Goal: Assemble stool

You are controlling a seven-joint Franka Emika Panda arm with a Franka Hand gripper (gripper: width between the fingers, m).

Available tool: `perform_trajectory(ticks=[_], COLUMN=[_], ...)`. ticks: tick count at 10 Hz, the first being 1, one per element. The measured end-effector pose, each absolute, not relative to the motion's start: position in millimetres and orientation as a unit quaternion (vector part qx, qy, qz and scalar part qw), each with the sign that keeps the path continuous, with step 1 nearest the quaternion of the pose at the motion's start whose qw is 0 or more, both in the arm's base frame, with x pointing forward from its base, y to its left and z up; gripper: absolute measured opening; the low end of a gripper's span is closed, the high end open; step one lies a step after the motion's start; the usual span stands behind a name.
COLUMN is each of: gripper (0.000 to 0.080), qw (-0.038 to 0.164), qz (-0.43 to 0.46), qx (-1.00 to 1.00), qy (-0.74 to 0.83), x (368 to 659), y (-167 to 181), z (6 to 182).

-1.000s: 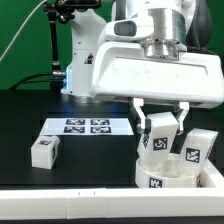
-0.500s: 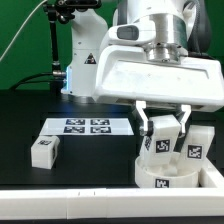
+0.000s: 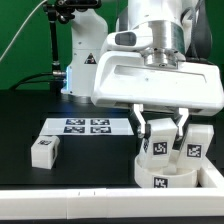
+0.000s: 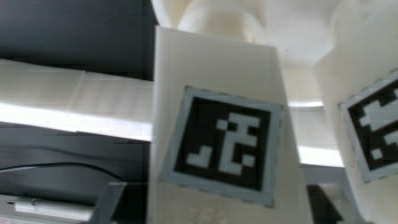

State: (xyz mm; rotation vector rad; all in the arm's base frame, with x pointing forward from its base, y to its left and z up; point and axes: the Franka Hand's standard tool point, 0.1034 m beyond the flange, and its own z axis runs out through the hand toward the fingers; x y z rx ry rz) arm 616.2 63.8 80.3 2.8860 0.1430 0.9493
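My gripper point(image 3: 162, 132) is shut on a white stool leg point(image 3: 159, 145) and holds it upright over the round white seat point(image 3: 165, 177) at the exterior view's right. The leg's lower end is at the seat's top; I cannot tell whether it sits in a socket. A second leg point(image 3: 196, 149) stands in the seat just to the right. Another leg point(image 3: 44, 150) lies loose on the black table at the left. In the wrist view the held leg point(image 4: 222, 120) with its tag fills the middle between my gripper point(image 4: 222, 205) fingers, with the standing leg point(image 4: 375, 125) beside it.
The marker board point(image 3: 87, 126) lies flat on the table farther back than the loose leg and the seat. A white border rail point(image 3: 90, 203) runs along the near edge. A black stand point(image 3: 82, 55) with cables rises behind the arm.
The gripper has come down a little with the leg, which now stands straighter and closer to the seat. The loose leg has not moved.
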Motion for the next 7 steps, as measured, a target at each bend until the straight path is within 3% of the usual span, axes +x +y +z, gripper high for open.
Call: perform_trajectory(ticks=[2, 3, 4, 5, 7], gripper=[0.0327, 0.0493, 0.0493, 0.0615, 0.0640], qw=[0.048, 0.045, 0.041, 0.039, 0.036], qz=[0.299, 0.290, 0.286, 0.282, 0.277], qx=[0.952, 0.955, 0.956, 0.958, 0.960], qy=[0.046, 0.045, 0.040, 0.039, 0.035], x=[616.2, 617.5, 620.2, 622.0, 624.6], y=[63.7, 60.5, 55.5, 49.9, 42.1], z=[78.6, 83.6, 93.8, 103.0, 117.3])
